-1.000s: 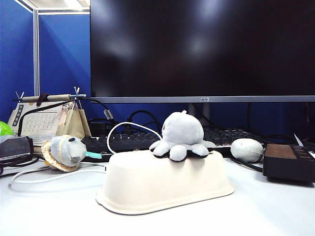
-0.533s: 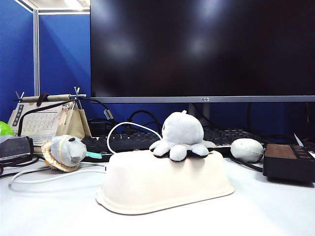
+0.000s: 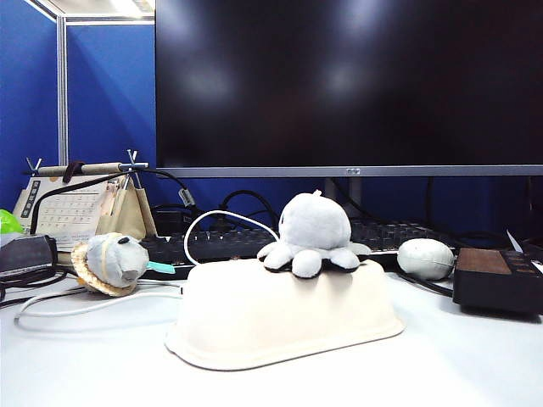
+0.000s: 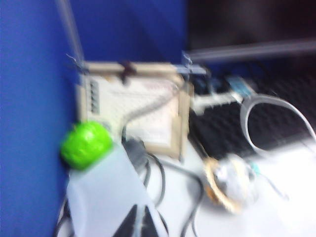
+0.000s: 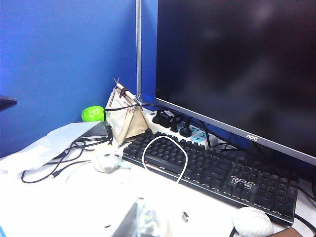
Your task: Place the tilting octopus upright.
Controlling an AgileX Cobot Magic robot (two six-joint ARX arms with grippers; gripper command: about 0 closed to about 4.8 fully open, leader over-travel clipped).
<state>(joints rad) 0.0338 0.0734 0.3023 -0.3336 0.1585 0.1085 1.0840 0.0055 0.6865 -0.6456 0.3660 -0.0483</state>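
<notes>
The octopus point(image 3: 312, 233), a light grey plush with a dome head and stubby tentacles that are black underneath, sits upright on top of an upturned cream tray point(image 3: 280, 322) in the middle of the exterior view. Neither gripper shows in that view, and nothing touches the octopus. In the blurred left wrist view my left gripper point(image 4: 140, 222) has its two dark tips close together with nothing between them, far off by the left-side clutter. My right gripper point(image 5: 148, 219) is a washed-out shape over the white table, shut. Neither wrist view shows the octopus.
A big dark monitor point(image 3: 348, 85) and a black keyboard point(image 3: 212, 246) stand behind the tray. At the left are a desk calendar point(image 3: 76, 208), a grey-blue plush with a tan rim point(image 3: 110, 261), loose cables and a green ball point(image 4: 86, 144). A grey-white oval lump point(image 3: 426, 258) and a black box point(image 3: 499, 275) lie right.
</notes>
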